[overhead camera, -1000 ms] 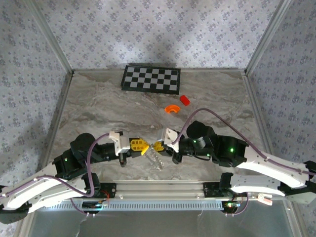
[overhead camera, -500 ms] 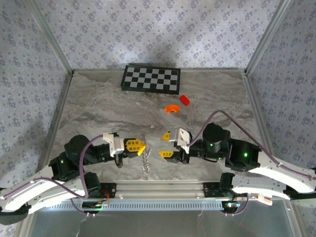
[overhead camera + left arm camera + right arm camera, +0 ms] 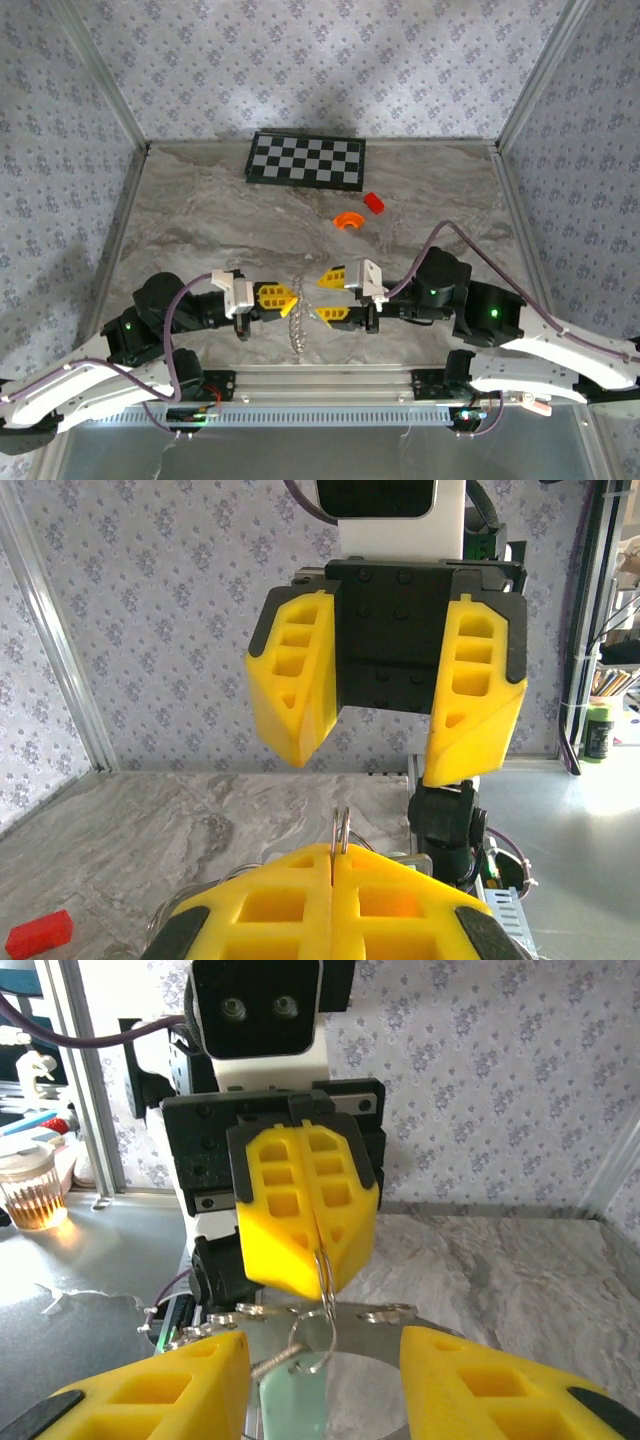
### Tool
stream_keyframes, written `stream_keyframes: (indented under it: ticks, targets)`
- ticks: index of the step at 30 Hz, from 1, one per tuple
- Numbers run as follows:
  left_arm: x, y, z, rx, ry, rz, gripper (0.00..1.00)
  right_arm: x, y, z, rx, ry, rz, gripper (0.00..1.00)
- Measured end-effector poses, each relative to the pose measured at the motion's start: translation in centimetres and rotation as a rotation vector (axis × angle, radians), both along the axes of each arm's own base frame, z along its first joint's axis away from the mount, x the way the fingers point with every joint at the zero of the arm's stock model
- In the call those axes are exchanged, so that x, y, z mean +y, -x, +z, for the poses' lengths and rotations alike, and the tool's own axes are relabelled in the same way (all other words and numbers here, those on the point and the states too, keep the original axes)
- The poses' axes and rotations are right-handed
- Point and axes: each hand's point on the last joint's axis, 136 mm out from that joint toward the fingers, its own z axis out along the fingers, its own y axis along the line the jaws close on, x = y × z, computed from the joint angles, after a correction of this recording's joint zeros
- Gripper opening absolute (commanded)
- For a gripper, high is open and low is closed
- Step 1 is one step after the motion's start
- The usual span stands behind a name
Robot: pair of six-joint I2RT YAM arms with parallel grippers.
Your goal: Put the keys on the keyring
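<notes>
Near the front edge of the table (image 3: 180,215), the left gripper (image 3: 275,297) is clamped on the keyring (image 3: 322,1290). Keys (image 3: 295,325) dangle from it, a long bunch, but they are hard to count. The right gripper (image 3: 333,296) faces it just beside the ring, jaws parted and holding nothing. A checkerboard (image 3: 306,160) lies at the back edge, with an orange arc (image 3: 348,220) and a red block (image 3: 374,202) nearer, and open marble between them and the grippers.

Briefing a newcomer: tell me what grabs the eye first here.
Two yellow grippers face each other at the near edge of the table: the left gripper shut on a keyring with keys dangling, the right gripper open opposite. A checkerboard lies at the far edge.
</notes>
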Motion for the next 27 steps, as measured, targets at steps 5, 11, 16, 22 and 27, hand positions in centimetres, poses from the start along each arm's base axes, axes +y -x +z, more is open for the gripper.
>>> stream_keyframes:
  ticks: [5, 11, 16, 22, 27]
  targets:
    - [0.0, 0.0, 0.0, -0.001, 0.001, -0.001, 0.00, 1.1, 0.1, -0.5, 0.021, 0.007, 0.022, 0.36]
    - [-0.1, 0.2, -0.2, 0.001, -0.003, -0.011, 0.00, 1.5, -0.1, -0.9, 0.028, 0.021, 0.020, 0.35]
    - [-0.1, 0.2, -0.2, 0.001, -0.003, -0.011, 0.00, 1.9, -0.4, -1.4, 0.032, 0.034, 0.011, 0.29]
    - [-0.1, 0.2, -0.2, 0.001, -0.003, -0.011, 0.00, 2.2, -0.8, -1.9, 0.036, 0.050, -0.009, 0.14]
    - [-0.2, -0.2, -0.4, 0.004, -0.011, 0.005, 0.00, 2.1, -1.0, -2.1, 0.038, 0.061, -0.019, 0.02]
